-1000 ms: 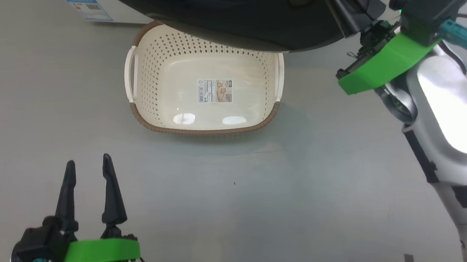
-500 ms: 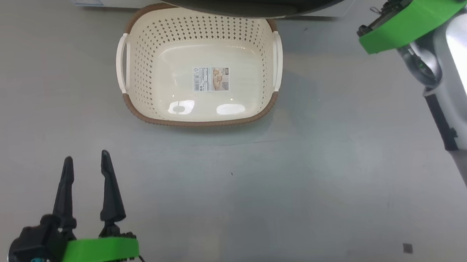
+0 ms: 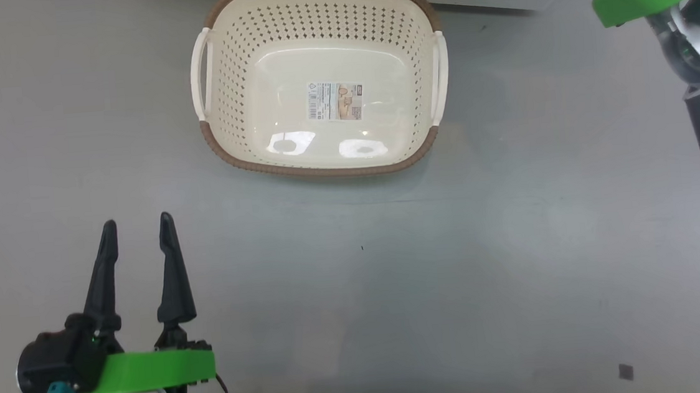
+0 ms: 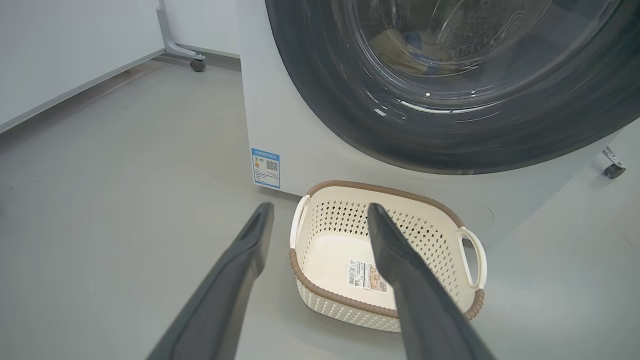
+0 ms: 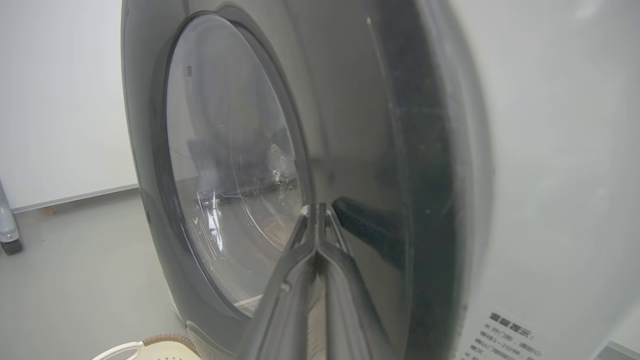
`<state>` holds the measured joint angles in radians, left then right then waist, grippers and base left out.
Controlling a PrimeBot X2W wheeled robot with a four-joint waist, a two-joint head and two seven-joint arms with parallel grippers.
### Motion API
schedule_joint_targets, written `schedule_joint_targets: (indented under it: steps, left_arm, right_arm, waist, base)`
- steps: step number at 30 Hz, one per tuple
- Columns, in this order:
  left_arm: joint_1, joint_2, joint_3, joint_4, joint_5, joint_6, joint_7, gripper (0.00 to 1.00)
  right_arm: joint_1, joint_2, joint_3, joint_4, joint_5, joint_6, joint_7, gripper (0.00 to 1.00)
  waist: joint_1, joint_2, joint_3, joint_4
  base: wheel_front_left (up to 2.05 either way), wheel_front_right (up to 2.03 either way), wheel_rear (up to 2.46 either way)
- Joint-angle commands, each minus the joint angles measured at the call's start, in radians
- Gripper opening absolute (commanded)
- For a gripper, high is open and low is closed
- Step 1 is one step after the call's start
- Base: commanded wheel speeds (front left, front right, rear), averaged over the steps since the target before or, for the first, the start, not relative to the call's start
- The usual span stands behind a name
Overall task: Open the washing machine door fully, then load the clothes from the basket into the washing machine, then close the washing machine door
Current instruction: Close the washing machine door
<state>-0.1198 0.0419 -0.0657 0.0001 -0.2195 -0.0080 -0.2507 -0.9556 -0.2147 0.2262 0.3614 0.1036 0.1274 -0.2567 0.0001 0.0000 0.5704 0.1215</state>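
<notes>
Foreground first: hovering the left gripper (image 3: 137, 221) high over the bare grey floor (image 3: 394, 280), its 2 long dark fingers standing wide apart and gripping nothing.

Looking just beyond to the small cream perforated plastic basket (image 3: 316, 169) with the brown woven-look rim, sitting on the floor just beside the foot of the big white front-loading washing machine (image 4: 300, 145) and carrying nothing inside but a label sticker (image 3: 335, 101).

Reaching higher and farther with the right gripper (image 5: 316, 206), fingers pressed together on nothing, tips pointing at the wide glossy black rim of the large round washing machine door (image 5: 145, 150). Not possible to tell whether touching it.

Seeing that door lying flat, or very nearly flat, against the machine front in the left wrist view. Glimpsing behind its domed glass a soft pale yellow shape with a blue patch, probably the clothes (image 4: 392, 45), sitting in the steel drum (image 4: 480, 30).

Judging progress: opening done, loading done going by the bare basket, closing apparently finishing or finished. Remaining, likely: confirming a caught latch, with no seam showing either way, then pulling the right arm clear.
</notes>
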Motion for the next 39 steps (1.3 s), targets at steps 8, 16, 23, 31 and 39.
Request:
schedule_joint_targets:
  steps: [8, 16, 23, 31, 39]
  left_arm:
    - [0.009, 0.008, 0.025, -0.04, 0.008, 0.005, -0.011, 1.0]
    - [0.013, 0.008, 0.021, -0.037, 0.007, 0.005, -0.011, 1.0]
    - [0.007, 0.008, 0.023, -0.031, 0.005, 0.007, -0.011, 1.0]
    - [-0.004, 0.008, 0.034, 0.004, -0.001, 0.001, -0.011, 1.0]
    - [0.003, 0.008, 0.041, 0.042, -0.013, -0.002, -0.011, 1.0]
  right_arm:
    - [-0.084, -0.031, -0.056, 0.0, -0.026, 0.003, -0.005, 0.0]
    - [-0.119, -0.06, -0.074, 0.034, -0.053, 0.003, -0.005, 0.0]
    - [-0.09, -0.046, -0.07, 0.028, -0.058, 0.003, -0.005, 0.0]
    - [0.008, -0.025, -0.032, -0.028, -0.04, 0.003, -0.005, 0.0]
    - [0.113, -0.023, -0.014, -0.068, -0.026, 0.003, -0.005, 0.41]
  waist:
    - [-0.0001, 0.0, 0.011, 0.019]
    - [-0.0001, 0.0, 0.006, 0.025]
    - [-0.0001, 0.0, -0.013, 0.011]
    - [-0.0001, 0.0, -0.092, -0.028]
    - [-0.0001, 0.0, -0.19, -0.058]
  base:
    - [0.0, 0.0, 0.0]
    - [0.0, 0.0, 0.0]
    - [0.0, 0.0, 0.0]
    - [0.0, 0.0, 0.0]
    - [0.0, 0.0, 0.0]
